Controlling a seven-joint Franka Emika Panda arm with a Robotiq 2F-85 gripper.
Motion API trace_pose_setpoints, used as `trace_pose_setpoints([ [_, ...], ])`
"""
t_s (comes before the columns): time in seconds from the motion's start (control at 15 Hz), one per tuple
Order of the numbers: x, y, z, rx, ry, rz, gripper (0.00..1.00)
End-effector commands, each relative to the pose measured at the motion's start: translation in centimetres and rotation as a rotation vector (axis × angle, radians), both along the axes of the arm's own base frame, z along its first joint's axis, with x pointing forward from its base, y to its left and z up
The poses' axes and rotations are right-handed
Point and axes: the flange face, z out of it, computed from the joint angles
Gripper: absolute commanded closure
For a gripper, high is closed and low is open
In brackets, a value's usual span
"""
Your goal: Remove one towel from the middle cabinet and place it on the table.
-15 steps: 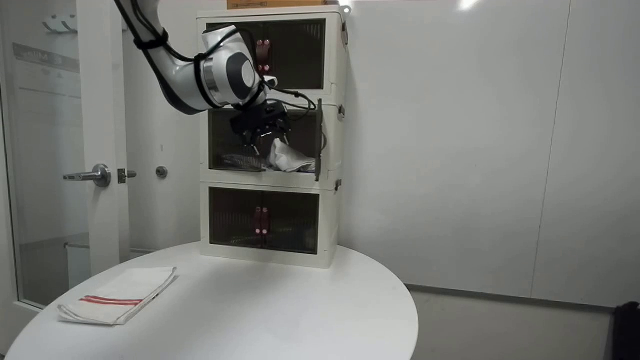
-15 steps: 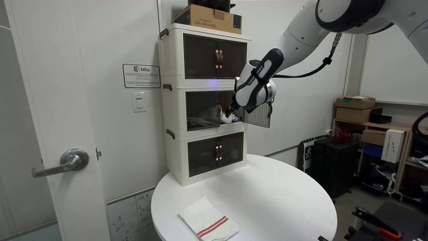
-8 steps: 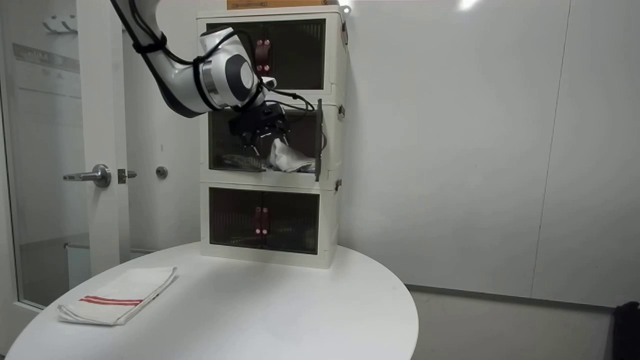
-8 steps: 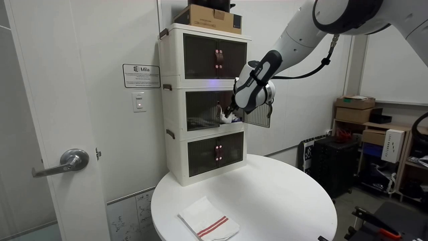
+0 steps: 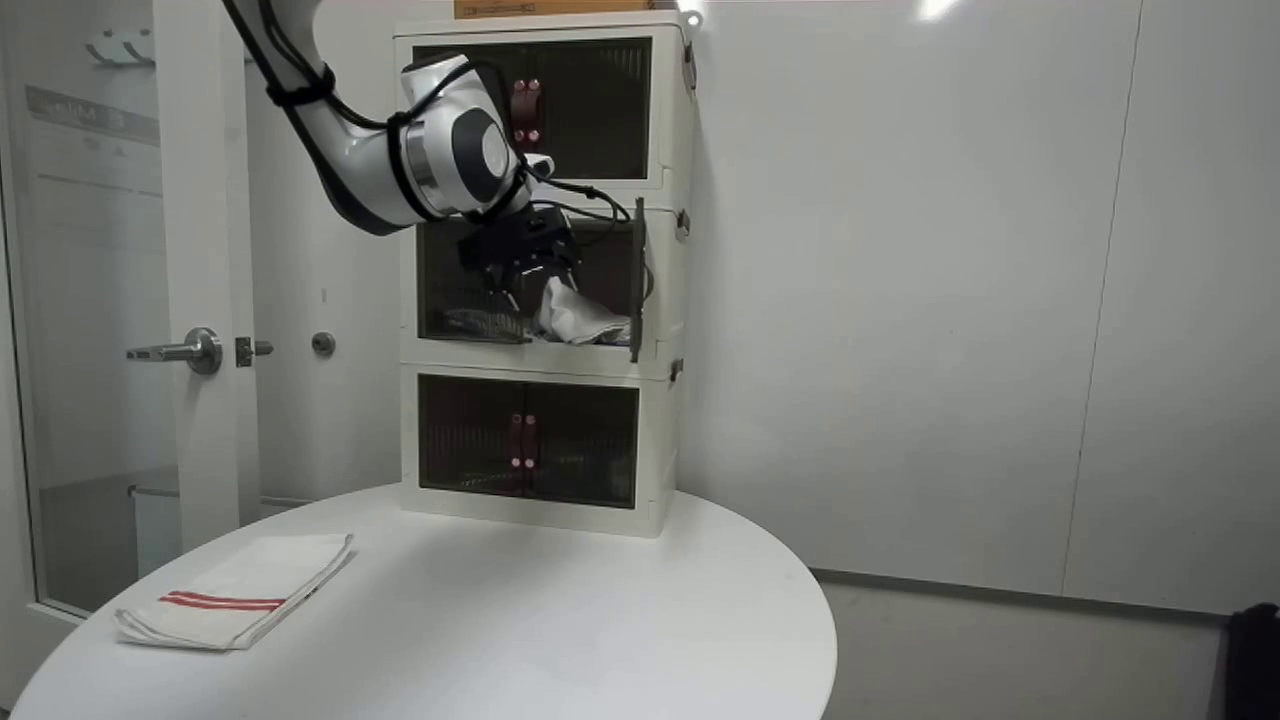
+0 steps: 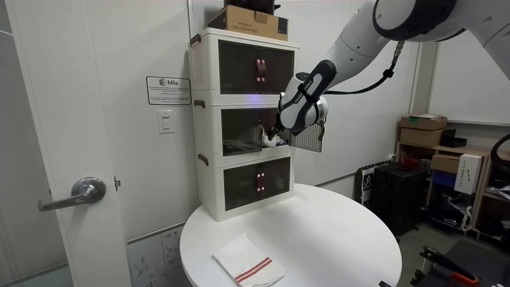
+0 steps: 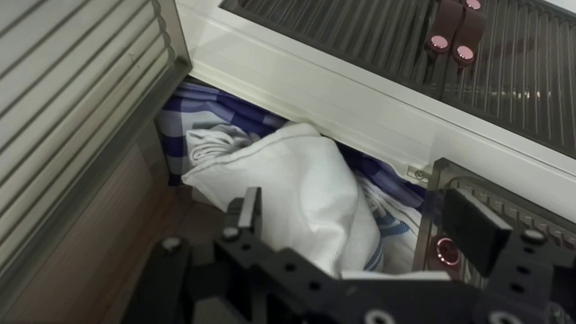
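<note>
- Above the tabletop's [image 5: 560,620] far edge, in the middle cabinet [image 5: 470,354], I see a crumpled white towel [image 7: 306,175], peak upward, long axis unclear.
- Gripper [image 7: 355,204]: fingers [image 7: 474,231] wide apart, empty; towel between and beyond.

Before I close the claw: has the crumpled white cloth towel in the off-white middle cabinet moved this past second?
No. In both exterior views, the crumpled towel shows no visible shift in any direction against the middle cabinet.

Bent arm [image 5: 375,165], wide-spread claw [image 7: 361,219]
</note>
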Motion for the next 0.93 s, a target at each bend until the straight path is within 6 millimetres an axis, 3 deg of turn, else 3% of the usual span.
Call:
trace_pose_setpoints([
  [0.0, 0.7, 1.2, 0.7, 0.014, -0.041, -0.004, 0.0],
  [0.4, 1.5, 1.9, 0.2, -0.031, -0.056, 0.008, 0.0],
  [0.87, 2.8, 0.0, -2.5, -0.085, -0.045, -0.012, 0.0],
])
